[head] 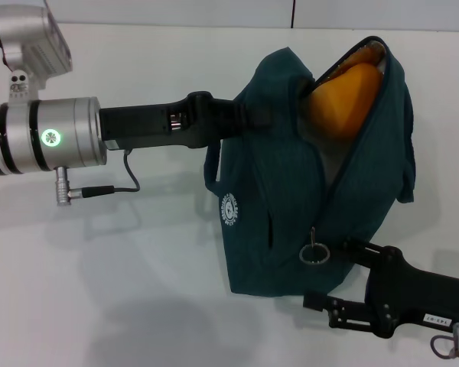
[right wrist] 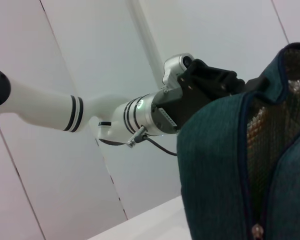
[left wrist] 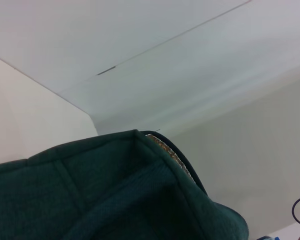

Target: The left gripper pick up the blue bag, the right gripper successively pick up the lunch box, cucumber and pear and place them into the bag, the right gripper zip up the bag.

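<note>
Left gripper [head: 233, 122]: reaches in from the left at mid-height; its fingertips are hidden in the top fold of the blue bag [head: 291, 214], apparently clamped on the fabric and holding the bag upright.
Blue bag: dark teal fabric, standing on the white table [head: 99, 290], round white logo [head: 228, 207] on its side, mouth gaping at the upper right with silver lining showing.
Pear [head: 343, 99]: orange-yellow, rounded, sitting in the open mouth near the top.
Zip pull [head: 314, 252]: metal ring dangling at the low end of the open zip.
Right gripper [head: 333, 294]: low on the right, fingers apart, just beside the ring.
Risk: pulling the zip could drag the bag out of the left grip; the pear, riding high, may block the zip or roll out.
</note>
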`<action>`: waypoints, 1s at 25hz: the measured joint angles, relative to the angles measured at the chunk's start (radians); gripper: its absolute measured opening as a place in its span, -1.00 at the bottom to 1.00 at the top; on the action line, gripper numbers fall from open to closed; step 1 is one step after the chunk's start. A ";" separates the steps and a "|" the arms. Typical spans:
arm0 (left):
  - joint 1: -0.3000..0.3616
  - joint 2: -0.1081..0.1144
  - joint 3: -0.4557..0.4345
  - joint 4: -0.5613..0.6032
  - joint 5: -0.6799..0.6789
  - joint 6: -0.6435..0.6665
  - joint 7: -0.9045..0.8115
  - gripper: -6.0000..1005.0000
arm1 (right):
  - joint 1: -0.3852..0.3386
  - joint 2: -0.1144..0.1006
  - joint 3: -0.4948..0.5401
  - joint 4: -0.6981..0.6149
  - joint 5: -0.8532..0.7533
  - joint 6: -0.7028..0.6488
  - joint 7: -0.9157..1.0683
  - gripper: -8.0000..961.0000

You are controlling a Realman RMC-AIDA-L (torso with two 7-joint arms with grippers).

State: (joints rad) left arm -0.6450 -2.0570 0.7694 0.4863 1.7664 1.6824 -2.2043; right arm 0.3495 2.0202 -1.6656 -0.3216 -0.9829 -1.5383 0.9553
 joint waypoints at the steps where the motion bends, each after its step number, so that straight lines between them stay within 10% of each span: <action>1: 0.000 0.000 0.000 0.000 0.000 0.000 0.000 -0.91 | 0.001 0.000 0.003 -0.001 0.001 0.004 -0.001 0.78; 11: 0.004 0.000 -0.004 -0.001 0.000 -0.003 0.007 -0.91 | 0.011 0.000 0.001 -0.016 0.012 0.050 0.004 0.35; 19: 0.004 0.000 -0.004 0.000 -0.001 -0.003 0.009 -0.91 | 0.012 0.000 0.000 -0.015 0.010 0.050 0.005 -0.49; 25: 0.005 0.000 -0.004 0.000 -0.001 -0.003 0.011 -0.91 | 0.013 0.001 0.000 -0.013 0.012 0.051 0.005 -0.51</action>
State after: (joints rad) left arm -0.6396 -2.0569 0.7654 0.4863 1.7654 1.6796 -2.1930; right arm 0.3621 2.0217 -1.6659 -0.3350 -0.9708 -1.4874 0.9601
